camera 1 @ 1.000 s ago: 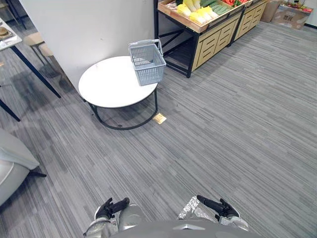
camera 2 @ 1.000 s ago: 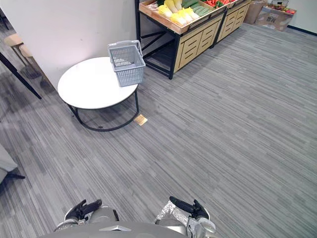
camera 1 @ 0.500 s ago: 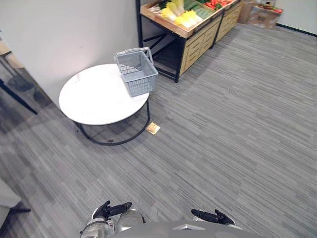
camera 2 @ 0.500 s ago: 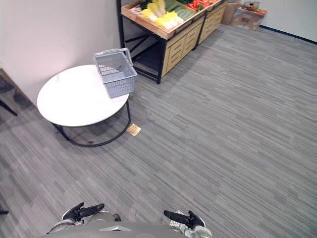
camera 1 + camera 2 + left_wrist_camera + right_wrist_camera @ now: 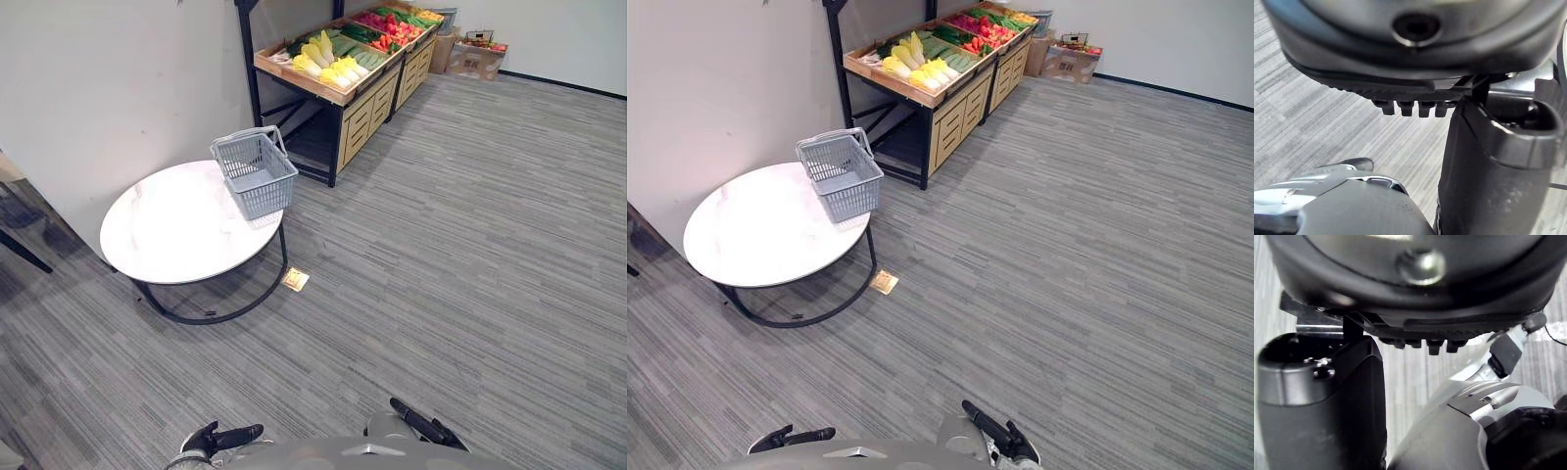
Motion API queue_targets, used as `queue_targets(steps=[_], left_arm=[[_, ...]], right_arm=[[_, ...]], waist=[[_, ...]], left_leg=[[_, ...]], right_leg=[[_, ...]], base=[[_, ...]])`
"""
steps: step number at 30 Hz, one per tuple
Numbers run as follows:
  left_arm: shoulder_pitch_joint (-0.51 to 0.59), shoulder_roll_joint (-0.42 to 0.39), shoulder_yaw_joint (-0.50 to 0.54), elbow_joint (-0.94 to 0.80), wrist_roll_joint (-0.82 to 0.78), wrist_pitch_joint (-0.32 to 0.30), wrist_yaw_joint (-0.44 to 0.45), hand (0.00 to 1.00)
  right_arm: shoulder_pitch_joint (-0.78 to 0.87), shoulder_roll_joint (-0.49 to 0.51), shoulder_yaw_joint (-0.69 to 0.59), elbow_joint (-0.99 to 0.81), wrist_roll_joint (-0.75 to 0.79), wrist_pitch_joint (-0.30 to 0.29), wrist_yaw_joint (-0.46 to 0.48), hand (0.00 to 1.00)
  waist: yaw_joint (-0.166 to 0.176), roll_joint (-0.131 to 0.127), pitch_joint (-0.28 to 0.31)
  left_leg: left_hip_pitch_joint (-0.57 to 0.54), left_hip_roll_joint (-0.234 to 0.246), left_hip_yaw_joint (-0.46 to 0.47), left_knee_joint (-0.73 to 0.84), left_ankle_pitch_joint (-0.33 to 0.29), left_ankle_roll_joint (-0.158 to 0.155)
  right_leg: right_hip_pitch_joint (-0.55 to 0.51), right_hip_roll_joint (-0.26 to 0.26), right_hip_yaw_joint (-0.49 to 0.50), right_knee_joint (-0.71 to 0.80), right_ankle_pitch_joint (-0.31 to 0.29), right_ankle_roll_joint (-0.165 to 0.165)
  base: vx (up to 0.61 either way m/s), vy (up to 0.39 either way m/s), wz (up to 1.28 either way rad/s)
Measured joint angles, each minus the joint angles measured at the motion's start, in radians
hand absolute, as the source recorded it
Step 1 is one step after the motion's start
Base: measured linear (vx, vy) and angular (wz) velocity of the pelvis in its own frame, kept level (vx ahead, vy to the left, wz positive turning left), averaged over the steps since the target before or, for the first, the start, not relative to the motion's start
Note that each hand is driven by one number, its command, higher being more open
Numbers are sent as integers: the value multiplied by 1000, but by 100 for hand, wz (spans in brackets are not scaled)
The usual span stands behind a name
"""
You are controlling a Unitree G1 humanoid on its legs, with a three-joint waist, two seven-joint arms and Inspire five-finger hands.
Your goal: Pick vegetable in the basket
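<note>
A grey plastic basket (image 5: pixel 255 172) with nothing visible in it stands on the far right edge of a round white table (image 5: pixel 167 233), its handles up. Behind it a wooden stand (image 5: pixel 338 70) holds rows of yellow, green and red vegetables (image 5: pixel 921 61). Both hands hang low at the bottom of the eye views, far from the table and the stand. My left hand (image 5: pixel 221 437) is open with straight fingers (image 5: pixel 1410 107) and holds nothing. My right hand (image 5: pixel 423 427) is open too, its fingers (image 5: pixel 1430 345) stretched out and free.
A white wall (image 5: pixel 118 88) runs behind the table. A small tan square (image 5: pixel 294 280) lies on the grey floor by the table's black frame. Cardboard boxes (image 5: pixel 478 59) sit at the far end past the stand. Wide carpeted floor (image 5: pixel 451 255) stretches to the right.
The whole picture has shifted: the camera has turned, bringing more of the vegetable stand and far wall into view. Both hands sit lower in the picture. Basket and table have not moved.
</note>
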Motion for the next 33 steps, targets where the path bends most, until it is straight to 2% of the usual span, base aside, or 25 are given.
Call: queue_targets(steps=[2,3,4,5,6,7,8,9,10,12,14,15,16,18,20,22,24,25,26,27,28,29,30,32,33], left_arm=[[0,-4,1,7,0,0,0,100],[0,-8,2,8,0,0,1,100],[0,-14,18,10,5,0,1,100],[1,-15,31,14,6,0,-1,100],[4,-18,66,16,7,1,-3,100],[7,-19,84,15,8,1,-3,100],[10,-37,126,15,9,2,4,100],[9,-50,145,14,13,2,3,100],[8,-82,183,3,28,-2,1,100],[12,-108,199,-22,29,-3,3,100],[2,-110,225,-56,28,-3,-10,100],[3,-107,232,-75,26,-4,-15,100],[3,-105,230,-90,23,-5,-18,100],[3,-98,204,-101,-2,-6,-17,100],[6,-90,173,-103,-38,-22,-17,100],[4,-83,163,-104,-97,-26,-19,100],[-3,-66,136,-106,-138,-26,-18,100],[-8,-57,117,-106,-147,-27,-17,100],[-7,-58,95,-105,-154,-31,-9,100],[-7,-43,82,-100,-165,-30,-8,100],[-5,-31,64,-100,-160,-30,-1,100],[-5,-24,54,-97,-157,-32,-3,100],[-5,-22,52,-95,-158,-34,-8,100],[-4,-25,79,-97,-162,-56,-21,100],[-4,-33,75,-101,-150,-62,-27,100]], right_arm=[[-1,4,-21,1,34,0,-1,100],[-1,8,-35,1,59,0,-4,100],[-4,10,-58,1,75,1,-7,100],[-4,10,-66,2,76,2,-10,100],[-2,17,-88,4,92,6,-19,100],[7,21,-90,3,92,9,-23,100],[35,19,-97,3,93,21,-30,100],[44,17,-97,3,92,24,-30,100],[47,-7,-96,0,64,24,-35,100],[32,-19,-91,-8,39,26,-38,100],[27,-15,-83,-29,12,31,-40,100],[22,-16,-66,-32,4,33,-45,100],[11,-21,-48,-30,-25,32,-51,100],[5,-28,-19,-18,-53,29,-63,100],[-1,-30,-6,-17,-67,22,-65,100],[-16,-31,-5,-4,-67,20,-64,100],[-30,-28,-5,15,-65,23,-66,100],[-32,-26,-3,15,-65,23,-65,100],[-30,-32,1,14,-62,24,-63,100],[-30,-40,38,22,-60,29,-60,100],[-24,-37,78,21,-58,30,-58,100],[-25,-38,95,22,-56,32,-47,100],[-28,-39,109,22,-57,31,-43,100],[-35,-46,112,23,-60,22,-41,100],[-28,-52,108,32,-66,21,-43,100]], waist=[[-4,10,4],[-6,25,8],[-12,34,14],[-15,33,14],[-15,27,17],[-16,22,17],[-24,36,17],[-27,39,15],[-18,85,9],[-22,107,8],[-23,100,11],[-16,91,18],[-7,83,25],[7,76,30],[10,74,31],[15,66,35],[26,46,48],[33,36,54],[32,44,53],[40,39,58],[31,29,52],[33,16,45],[36,12,50],[48,31,71],[50,36,64]], left_leg=[[28,31,-7,-21,-4,-6],[48,65,-10,-29,-16,-27],[72,106,-13,-43,-34,-57],[84,118,-14,-53,-42,-70],[119,133,-17,-71,-59,-100],[135,137,-18,-79,-69,-117],[168,159,-27,-85,-93,-136],[177,179,-32,-85,-93,-126],[178,213,-36,-66,-49,-122],[161,246,-52,-9,-3,-129],[54,292,-115,245,69,-96],[-36,317,-163,452,143,-83],[-113,334,-191,652,143,-92],[-175,345,-136,836,100,-85],[-213,355,-52,877,50,-78],[-281,334,19,810,-16,-84],[-326,269,66,633,-51,-89],[-342,223,77,513,-39,-94],[-350,182,69,341,22,-101],[-322,134,76,283,82,-60],[-310,103,74,235,93,-58],[-308,81,69,205,106,-43],[-318,82,70,241,105,-38],[-406,111,88,394,72,-70],[-399,99,77,302,92,-62]], right_leg=[[-30,19,-38,-101,-30,-18],[-51,47,-39,-231,-26,-15],[-74,70,-33,-427,2,12],[-78,72,-33,-512,27,17],[-87,70,-30,-657,76,24],[-86,66,-28,-703,93,25],[-89,69,-37,-682,225,34],[-102,77,-49,-633,241,32],[-155,105,-63,-504,153,-5],[-165,119,-88,-427,85,-36],[-106,133,-120,-420,19,-66],[-42,142,-131,-462,4,-85],[32,153,-134,-510,0,-92],[171,156,-133,-600,0,-92],[283,147,-131,-671,0,-93],[366,122,-130,-736,1,-91],[406,72,-127,-750,-6,-77],[419,42,-125,-754,-21,-49],[423,33,-120,-756,-46,-8],[440,3,-88,-758,-67,16],[436,8,-66,-771,-60,10],[431,44,-55,-795,-42,-4],[448,73,-83,-842,-10,-53],[485,67,-82,-870,55,-63],[491,66,-85,-871,55,-63]], base=[[214,-94,20],[306,-180,21],[429,-255,22],[546,-331,25],[522,-300,20],[620,-351,34],[527,-279,39],[655,-333,34],[630,-310,16],[614,-307,11],[577,-287,27],[603,-294,15],[586,-266,1],[407,-140,-3],[341,-70,5],[397,92,2],[318,168,-4],[222,194,0],[260,263,-7],[315,292,13],[257,196,24],[246,96,40],[186,19,24],[199,129,29],[198,217,34]])
